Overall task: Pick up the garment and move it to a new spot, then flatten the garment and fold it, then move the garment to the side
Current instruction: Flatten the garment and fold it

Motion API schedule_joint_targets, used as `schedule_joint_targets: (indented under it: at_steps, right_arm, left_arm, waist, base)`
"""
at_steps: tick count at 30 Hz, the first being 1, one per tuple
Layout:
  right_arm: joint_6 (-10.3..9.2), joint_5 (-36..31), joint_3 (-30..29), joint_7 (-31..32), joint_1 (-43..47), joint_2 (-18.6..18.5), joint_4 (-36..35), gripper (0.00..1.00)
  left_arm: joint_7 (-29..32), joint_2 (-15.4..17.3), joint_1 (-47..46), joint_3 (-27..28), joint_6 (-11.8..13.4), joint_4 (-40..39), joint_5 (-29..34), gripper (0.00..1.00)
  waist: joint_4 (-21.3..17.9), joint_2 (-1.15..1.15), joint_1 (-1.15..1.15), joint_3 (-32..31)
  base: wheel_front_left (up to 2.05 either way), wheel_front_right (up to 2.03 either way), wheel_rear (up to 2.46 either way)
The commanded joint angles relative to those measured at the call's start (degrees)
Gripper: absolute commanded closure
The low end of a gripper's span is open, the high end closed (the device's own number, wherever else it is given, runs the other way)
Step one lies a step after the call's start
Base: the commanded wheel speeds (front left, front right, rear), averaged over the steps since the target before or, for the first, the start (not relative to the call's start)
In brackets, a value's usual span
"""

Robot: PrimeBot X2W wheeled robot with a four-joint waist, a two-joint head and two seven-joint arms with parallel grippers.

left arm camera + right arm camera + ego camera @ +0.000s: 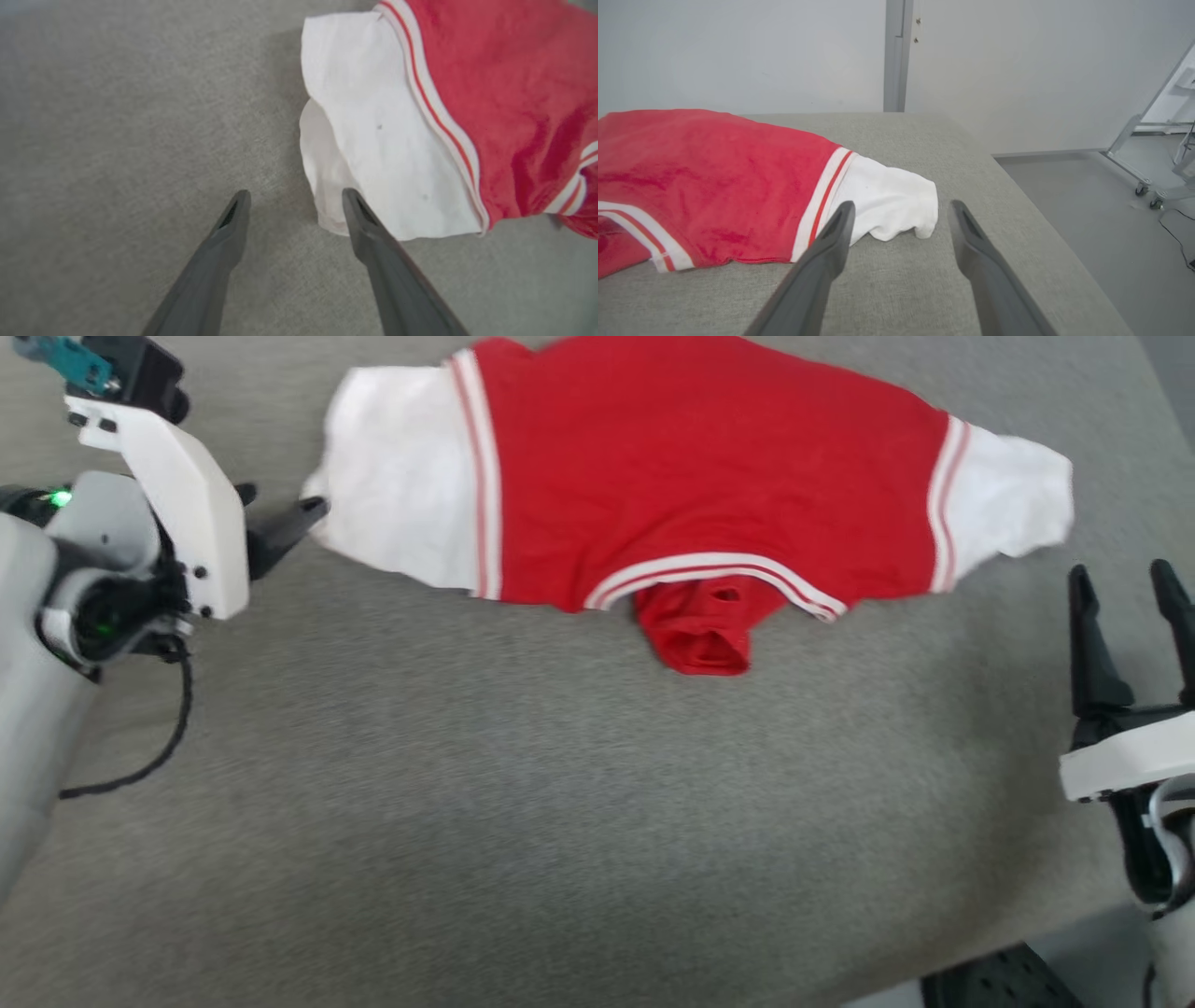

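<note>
I read the work surface (597, 821) as a flat top covered in grey woven fabric, evenly lit, with only soft shadows. In the right wrist view, a plain pale wall (738, 51) stands beyond its far edge, divided by a vertical grey post (895, 56). To the right lies a smooth grey floor (1087, 210), carrying a castered metal frame (1124, 134) and a black cable (1174, 235).

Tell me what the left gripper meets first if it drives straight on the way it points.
Likely the shirt's white sleeve: the open left gripper points at its edge, one fingertip at the hem. The other finger looks aimed past it, over bare table. Height above the cloth is unclear.
</note>
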Motion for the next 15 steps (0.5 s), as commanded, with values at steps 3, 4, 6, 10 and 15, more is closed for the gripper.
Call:
schedule_joint_targets:
  at_steps: [3, 4, 6, 10, 15]
  right_arm:
    - [-0.02, -1.47, -0.62, -0.26, 1.2, 2.5, -2.52, 0.0]
    - [-0.02, -1.67, -0.75, -0.27, 1.44, 2.81, -2.82, 0.0]
    - [-0.02, -1.85, -1.16, -0.17, 1.75, 3.15, -3.37, 0.0]
    - [-0.02, -2.37, -2.17, 0.4, 1.85, 3.33, -4.32, 0.0]
    - [-0.02, -3.06, -3.04, 1.13, 2.62, 2.75, -5.6, 0.0]
  left_arm:
    - [7.6, -0.64, -2.91, -1.24, 0.06, 5.22, -3.91, 0.0]
    - [8.9, -1.39, -2.46, -1.09, 0.06, 6.03, -5.65, 0.0]
    - [10.83, -2.32, -2.01, -1.22, 0.06, 6.57, -7.57, 0.0]
    - [9.85, -2.4, -1.74, -1.74, 0.06, 6.47, -8.88, 1.0]
    - [5.74, -2.24, -0.83, -0.14, 0.06, 5.83, -10.97, 1.0]
  waist:
    - [-4.19, 0.0, 0.0, 3.04]
    - [-4.31, 0.0, 0.0, 3.12]
    - [-4.35, 0.0, 0.0, 3.26]
    - [-3.06, 0.0, 0.0, 3.02]
    - [-0.2, 0.0, 0.0, 1.53]
  base:
    - [0.0, 0.0, 0.0]
    - [0.0, 0.0, 0.0]
    - [0.0, 0.0, 0.0]
    - [0.0, 0.0, 0.0]
    - [0.0, 0.0, 0.0]
